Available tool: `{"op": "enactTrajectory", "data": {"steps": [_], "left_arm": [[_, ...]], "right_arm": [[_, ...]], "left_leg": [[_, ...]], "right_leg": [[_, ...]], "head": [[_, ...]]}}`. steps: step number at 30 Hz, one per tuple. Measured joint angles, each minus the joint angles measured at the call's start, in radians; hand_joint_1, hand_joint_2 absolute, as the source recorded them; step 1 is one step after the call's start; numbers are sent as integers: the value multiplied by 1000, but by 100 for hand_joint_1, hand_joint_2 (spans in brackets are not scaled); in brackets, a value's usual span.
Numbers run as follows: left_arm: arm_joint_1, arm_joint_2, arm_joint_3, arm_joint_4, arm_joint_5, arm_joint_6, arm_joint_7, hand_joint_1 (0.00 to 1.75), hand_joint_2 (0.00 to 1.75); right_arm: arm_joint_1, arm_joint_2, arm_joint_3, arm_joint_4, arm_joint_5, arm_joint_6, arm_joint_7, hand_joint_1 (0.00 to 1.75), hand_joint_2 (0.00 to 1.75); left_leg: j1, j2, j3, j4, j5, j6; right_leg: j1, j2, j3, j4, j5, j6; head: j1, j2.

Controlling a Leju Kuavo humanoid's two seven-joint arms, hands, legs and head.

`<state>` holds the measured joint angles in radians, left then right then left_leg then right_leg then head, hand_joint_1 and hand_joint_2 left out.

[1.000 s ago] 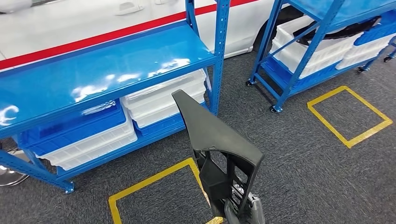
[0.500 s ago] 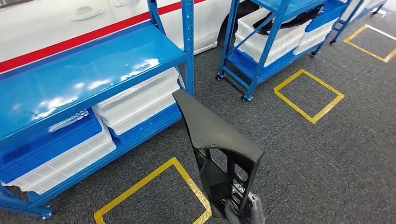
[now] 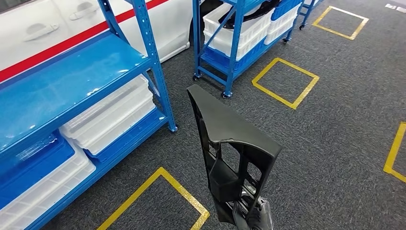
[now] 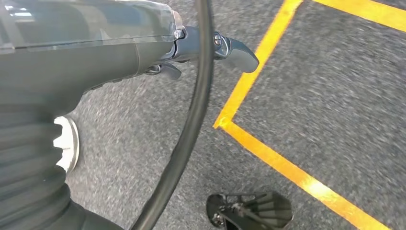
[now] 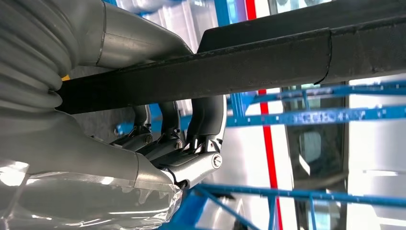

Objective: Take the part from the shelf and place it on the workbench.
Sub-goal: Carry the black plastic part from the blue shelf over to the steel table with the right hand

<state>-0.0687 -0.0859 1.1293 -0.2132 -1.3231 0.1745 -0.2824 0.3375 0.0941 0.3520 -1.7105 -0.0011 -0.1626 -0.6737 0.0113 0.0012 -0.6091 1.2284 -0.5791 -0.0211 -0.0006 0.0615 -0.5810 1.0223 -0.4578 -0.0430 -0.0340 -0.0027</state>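
A: Where is the part?
B: The black part point(image 3: 229, 143) stands upright in front of the robot, above the grey carpet point(image 3: 330, 143), with its narrow tip at the top. The right hand point(image 3: 253, 216) grips its lower end, and in the right wrist view the dark fingers point(image 5: 206, 120) curl around the part's black bar.
A: And the left hand?
B: The left hand point(image 4: 191, 48) hangs over the carpet near a yellow floor marking point(image 4: 268, 143) and holds nothing; its fingers (as far as they show) lie loosely apart.
A: What stands around?
B: A blue shelf point(image 3: 72, 81) with white bins point(image 3: 110, 120) is on the left, before a white car point(image 3: 57, 28) with a red stripe. A second blue shelf point(image 3: 234, 43) stands farther back.
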Motion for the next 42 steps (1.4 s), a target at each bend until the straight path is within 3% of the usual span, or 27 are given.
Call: {"op": "enactTrajectory", "data": {"steps": [2, 4, 6, 7, 9, 11, 13, 14, 15, 17, 19, 20, 22, 24, 26, 28, 29, 31, 33, 35, 37, 39, 41, 42], "left_arm": [[-1, 2, 0, 0, -1, -2, -1, 0, 175], [-1, 3, 0, 0, -3, -4, -1, 0, 175], [-3, 4, 1, 0, -3, -4, -2, 0, 175], [-5, 4, 1, 0, -4, -4, -2, 0, 175], [-7, 4, 1, 0, -5, -5, -3, 0, 175], [-4, 5, 2, 0, -6, -6, -5, 0, 175], [-1, 6, 3, 0, -6, -7, -6, 0, 175], [-2, 6, 3, 0, -6, -7, -7, 0, 175], [-3, 7, 3, 0, -6, -7, -8, 0, 175], [-6, 7, 4, 0, -6, -7, -8, 0, 175], [-7, 7, 5, 0, -6, -7, -8, 0, 175], [-8, 7, 5, 0, -6, -7, -8, 0, 175], [-13, 7, 6, 0, -6, -7, -8, 0, 175], [-15, 6, 6, 0, -6, -7, -8, 0, 175], [-11, 7, 6, 0, -7, -8, -7, 0, 175], [-6, 8, 7, 0, -7, -8, -4, 0, 175], [-4, 8, 7, 0, -7, -8, -3, 0, 175], [-5, 9, 7, 0, -7, -8, -2, 0, 175], [-5, 9, 8, 0, -8, -8, -2, 0, 175], [-7, 9, 9, 0, -8, -8, -1, 0, 175], [-10, 9, 9, 0, -8, -8, -1, 0, 175], [-11, 8, 9, 0, -9, -8, -2, 0, 175], [-9, 8, 10, 0, -9, -8, -3, 0, 175], [-7, 8, 11, 0, -9, -9, -2, 0, 175]], "right_arm": [[0, 1, -4, 0, 0, 0, 0, 175, 175], [0, 2, -7, 0, 0, 0, 0, 175, 175], [2, 3, -9, -1, 0, 0, 0, 175, 175], [5, 3, -10, -1, 0, 0, 0, 175, 175], [6, 3, -12, -1, 0, 0, 0, 175, 175], [3, 3, -15, -1, 1, 1, 1, 175, 175], [3, 3, -18, -1, 3, 2, 3, 175, 175], [4, 3, -19, -1, 4, 3, 4, 175, 175], [4, 3, -20, 0, 6, 3, 5, 175, 175], [3, 3, -23, 0, 8, 5, 6, 175, 175], [1, 4, -26, 0, 12, 9, 6, 175, 175], [0, 4, -27, 0, 13, 10, 7, 175, 175], [2, 6, -31, 0, 14, 12, 7, 175, 175], [2, 10, -34, 0, 15, 13, 7, 175, 175], [-1, 14, -35, 0, 16, 13, 7, 175, 175], [-1, 17, -36, 1, 16, 14, 7, 175, 175], [-1, 17, -36, 2, 16, 14, 8, 175, 175], [0, 18, -37, 3, 16, 14, 8, 175, 175], [-1, 19, -37, 3, 16, 14, 8, 175, 175], [-2, 19, -38, 3, 16, 14, 8, 175, 175], [1, 19, -39, 3, 16, 14, 8, 175, 175], [3, 19, -40, 2, 17, 13, 8, 175, 175], [3, 19, -41, 1, 17, 13, 8, 175, 175], [3, 19, -41, 1, 18, 13, 8, 175, 175]], "left_leg": [[3, -41, 56, -133, 63, 6], [3, -75, 83, -202, 81, 13], [2, -63, 85, -211, 82, 21], [3, -50, 87, -216, 86, 28], [6, -23, 90, -227, 96, 41], [3, 6, 90, -230, 98, 48], [1, 37, 88, -229, 97, 49], [0, 51, 88, -229, 96, 48], [0, 64, 89, -229, 94, 46], [-2, 88, 94, -228, 89, 38], [-6, 108, 99, -226, 82, 27], [-8, 119, 102, -226, 80, 21], [-5, 130, 108, -224, 73, 9], [0, 87, 95, -184, 40, 0], [2, 27, 44, -69, -25, -3], [2, 8, -11, 44, -63, -3], [2, 5, -20, 56, -53, -1], [2, -7, 12, -33, 18, 4], [4, -54, 61, -157, 73, 10], [3, -83, 80, -206, 81, 14], [3, -63, 84, -215, 85, 22], [6, -36, 89, -228, 94, 34], [4, -7, 90, -234, 98, 42], [2, 10, 90, -234, 97, 44]], "right_leg": [[0, 27, -2, 6, 0, 4], [-1, 51, -11, 10, 3, 15], [-4, 74, -19, 9, 11, 30], [-4, 70, -23, 12, 10, 35], [-1, 23, -48, 60, -23, 43], [-4, -33, -103, 175, -88, 49], [-11, -51, -146, 268, -120, 55], [-14, -56, -143, 266, -109, 57], [-16, -63, -120, 228, -84, 57], [-12, -106, -43, 95, -30, 52], [-3, -139, -1, 14, -13, 40], [2, -139, 0, 6, -16, 34], [2, -111, -2, 1, -11, 23], [-3, -88, 0, -7, -6, 10], [-2, -63, 1, -8, -3, 1], [1, -34, 0, -6, -3, -2], [2, -18, 0, -4, -3, -2], [2, 13, 2, 0, -4, -1], [3, 40, 0, 7, -6, 4], [0, 63, -9, 10, -3, 15], [-5, 82, -16, 9, 1, 29], [-1, 46, -32, 39, -19, 37], [0, -19, -81, 138, -77, 43], [-2, -37, -113, 202, -107, 47]], "head": [[0, 0], [0, 0], [0, 0], [0, 0], [0, 0], [0, 0], [0, 0], [0, 0], [0, 0], [0, 0], [0, 0], [0, 0], [0, 0], [0, 0], [0, 0], [0, 0], [0, 0], [0, 0], [0, 0], [0, 0], [0, 0], [0, 0], [0, 0], [0, 0]]}}
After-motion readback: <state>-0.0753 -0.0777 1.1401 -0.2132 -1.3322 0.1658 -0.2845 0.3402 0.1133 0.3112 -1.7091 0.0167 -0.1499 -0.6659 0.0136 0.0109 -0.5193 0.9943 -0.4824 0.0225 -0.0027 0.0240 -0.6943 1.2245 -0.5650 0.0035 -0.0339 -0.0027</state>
